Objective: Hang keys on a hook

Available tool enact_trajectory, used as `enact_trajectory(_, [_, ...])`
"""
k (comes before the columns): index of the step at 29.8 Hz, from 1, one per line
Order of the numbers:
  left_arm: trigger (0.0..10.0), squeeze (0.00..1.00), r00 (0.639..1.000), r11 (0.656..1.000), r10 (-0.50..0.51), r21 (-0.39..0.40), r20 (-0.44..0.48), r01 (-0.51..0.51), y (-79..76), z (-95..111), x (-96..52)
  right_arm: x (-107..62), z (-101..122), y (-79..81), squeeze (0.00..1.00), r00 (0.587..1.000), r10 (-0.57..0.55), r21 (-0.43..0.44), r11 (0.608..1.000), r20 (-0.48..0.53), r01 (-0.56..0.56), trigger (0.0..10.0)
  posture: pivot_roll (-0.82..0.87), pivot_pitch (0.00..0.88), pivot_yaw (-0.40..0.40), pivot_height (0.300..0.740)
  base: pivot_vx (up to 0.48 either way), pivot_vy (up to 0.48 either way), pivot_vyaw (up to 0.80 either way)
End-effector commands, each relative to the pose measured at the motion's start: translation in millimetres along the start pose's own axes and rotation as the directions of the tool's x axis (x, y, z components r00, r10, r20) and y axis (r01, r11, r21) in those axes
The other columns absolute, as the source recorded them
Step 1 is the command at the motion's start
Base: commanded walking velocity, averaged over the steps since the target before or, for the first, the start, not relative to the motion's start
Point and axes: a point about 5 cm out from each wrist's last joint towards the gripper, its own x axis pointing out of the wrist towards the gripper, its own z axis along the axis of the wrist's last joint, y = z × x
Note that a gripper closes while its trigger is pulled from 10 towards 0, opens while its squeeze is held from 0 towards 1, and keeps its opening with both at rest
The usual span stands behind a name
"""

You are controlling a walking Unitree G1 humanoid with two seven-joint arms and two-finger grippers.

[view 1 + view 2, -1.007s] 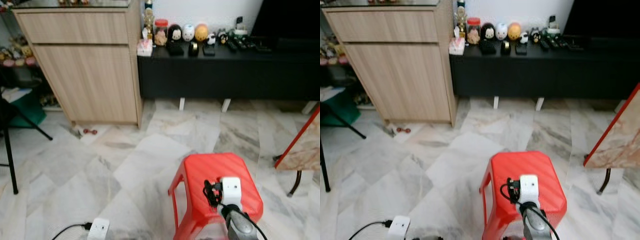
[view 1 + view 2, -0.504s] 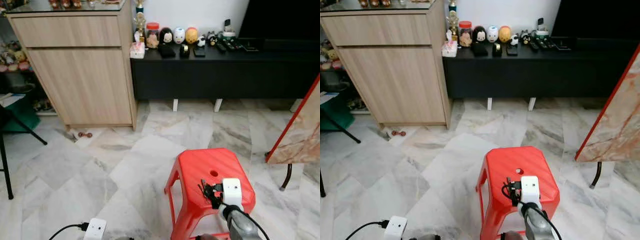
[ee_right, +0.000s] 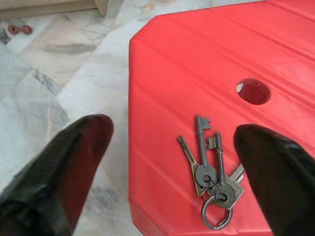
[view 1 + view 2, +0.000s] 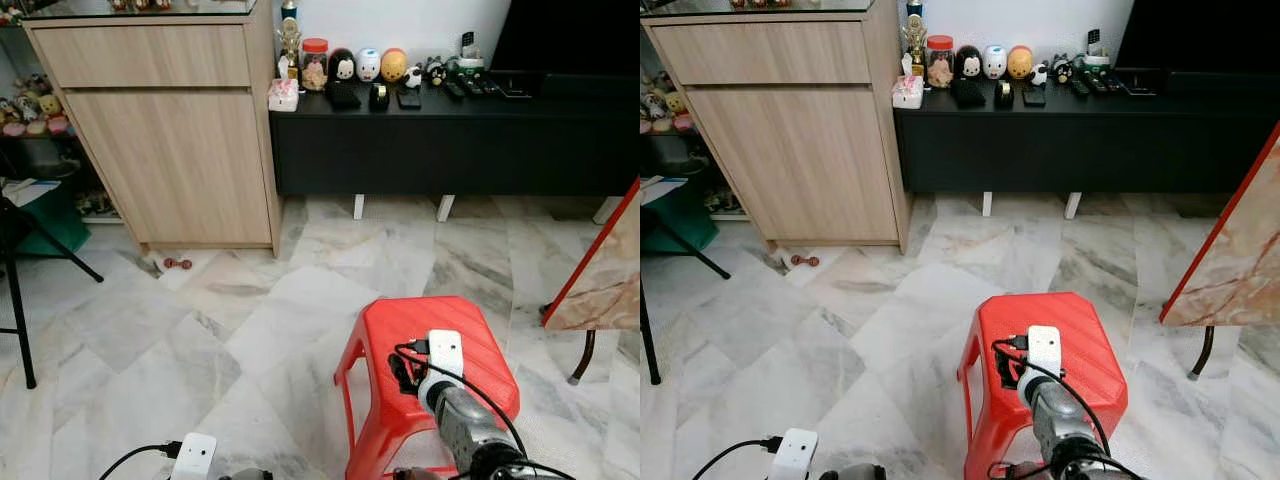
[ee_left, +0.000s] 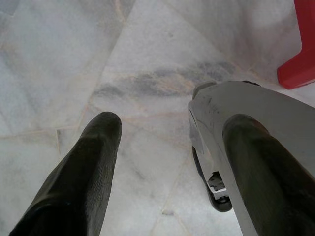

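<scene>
Your right pincer (image 3: 172,162) hangs wide open over the stool (image 3: 197,64); the keys (image 3: 212,172) lie flat between its fingers, nearer one, shafts pointing away from the wrist. Left pincer (image 5: 167,162), open, idles over the floor.

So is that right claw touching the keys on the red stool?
Apart. The right wrist view shows the right gripper open, bare red stool between the left finger and the keys.
</scene>
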Motion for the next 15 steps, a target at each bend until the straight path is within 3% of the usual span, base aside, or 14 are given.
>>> enact_trajectory(1, [10.0,0.00,0.991,0.999,-0.050,0.001,-0.128,0.050,-14.5,-34.6,-8.0,0.1,-0.3,-1.2,1.00,1.000,-0.009,0.004,1.000,-0.014,0.009,10.0,0.03,0.034,-0.049,0.632,0.000,0.000,0.00])
enact_trajectory(3, [10.0,0.00,0.990,0.999,-0.048,0.003,-0.134,0.048,-14.1,-38.2,-9.3,0.2,1.8,-2.1,1.00,1.000,-0.019,0.000,1.000,-0.002,0.019,10.0,0.03,0.043,-0.053,0.632,0.000,0.000,0.00])
enact_trajectory(4, [10.0,0.00,0.990,0.999,-0.045,0.002,-0.133,0.046,-13.9,-38.6,-9.5,0.3,4.6,-2.4,0.91,1.000,-0.022,0.001,1.000,0.019,0.022,10.0,0.03,0.043,-0.053,0.632,0.000,0.000,0.00])
enact_trajectory(5, [10.0,0.00,0.991,0.999,-0.042,-0.005,-0.126,0.041,-13.5,-38.6,-9.6,0.3,9.4,-2.5,0.00,0.998,-0.023,0.002,1.000,0.059,0.023,10.0,0.04,0.044,-0.052,0.632,0.000,0.000,0.00])
enact_trajectory(15, [10.0,0.00,0.994,0.999,-0.033,0.008,-0.106,0.034,-10.7,-30.3,-7.0,-5.8,3.8,-10.0,0.00,0.987,-0.048,0.024,0.999,0.151,0.045,10.0,0.03,0.041,-0.042,0.632,0.000,0.000,0.00])
